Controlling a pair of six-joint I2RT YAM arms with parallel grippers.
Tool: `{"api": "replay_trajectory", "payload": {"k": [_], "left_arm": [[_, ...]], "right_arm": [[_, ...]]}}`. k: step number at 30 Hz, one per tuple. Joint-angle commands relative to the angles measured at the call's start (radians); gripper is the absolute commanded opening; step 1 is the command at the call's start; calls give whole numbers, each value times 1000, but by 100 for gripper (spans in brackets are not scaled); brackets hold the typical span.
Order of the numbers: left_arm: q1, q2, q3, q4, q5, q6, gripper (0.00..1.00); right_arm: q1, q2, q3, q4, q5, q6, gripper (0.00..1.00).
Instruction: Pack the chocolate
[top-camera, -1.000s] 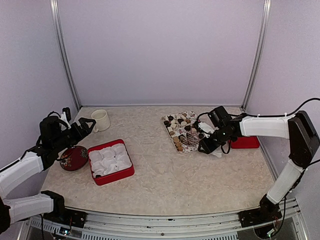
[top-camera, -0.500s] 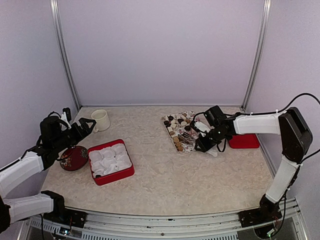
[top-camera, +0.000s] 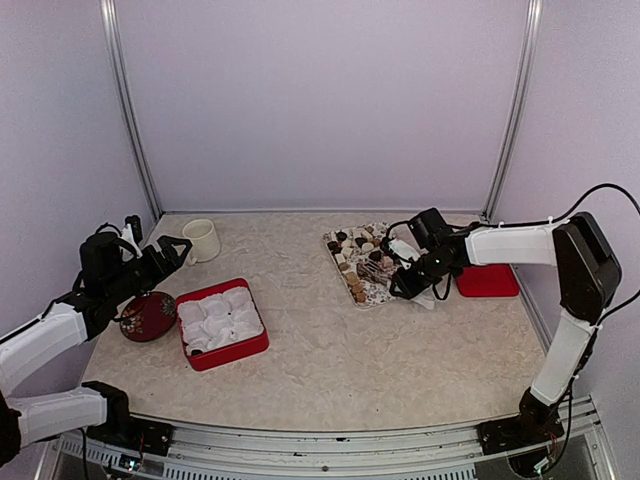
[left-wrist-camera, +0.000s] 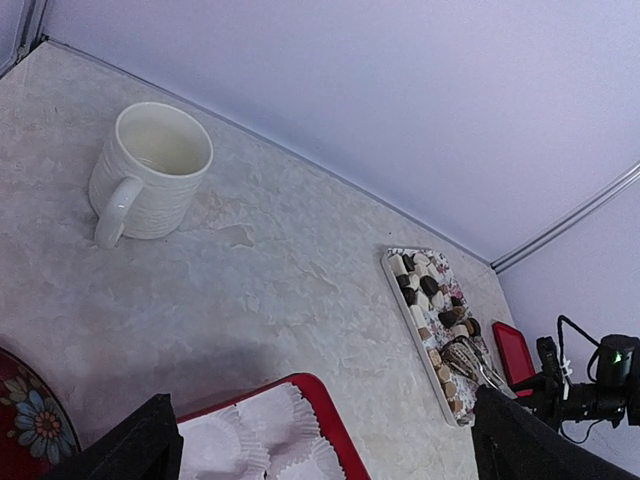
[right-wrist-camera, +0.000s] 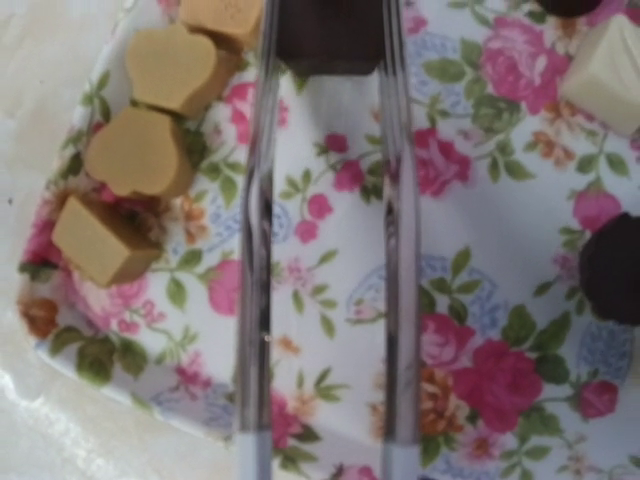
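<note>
Now right fingers (top-camera: 406, 282) squeeze metal tongs (right-wrist-camera: 322, 250) around 1 dark chocolate (right-wrist-camera: 330, 35); left fingers (left-wrist-camera: 130, 455) gape wide, empty.

The white left arm (top-camera: 45, 335) is crooked, the black left gripper (top-camera: 172, 251) spread wide. The white right arm (top-camera: 520, 247) reaches forward, the black right gripper (top-camera: 408, 282) apparently pinching slim silver tongs (right-wrist-camera: 255, 250).
</note>
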Motion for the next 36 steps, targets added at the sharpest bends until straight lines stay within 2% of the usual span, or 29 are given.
{"api": "replay_trajectory", "payload": {"k": [1,11,19,29,36], "left_arm": [[11,2,21,17,-3,13,99],[11,-1,20,23,1,5,99],[10,-12,18,19,10,4,99],[11,-29,7,20,16,-5,99],[10,-28,9,25,24,-8,99]], "right_arm": [[-14,-83,38,-10,-21,-9,30],[2,-191,47,-34,-153,-62,29],[113,-217,96,-51,-290,-123,29],[321,-114,238,-107,-296,-144,29],[414,-2,311,-104,-301,-135,29]]}}
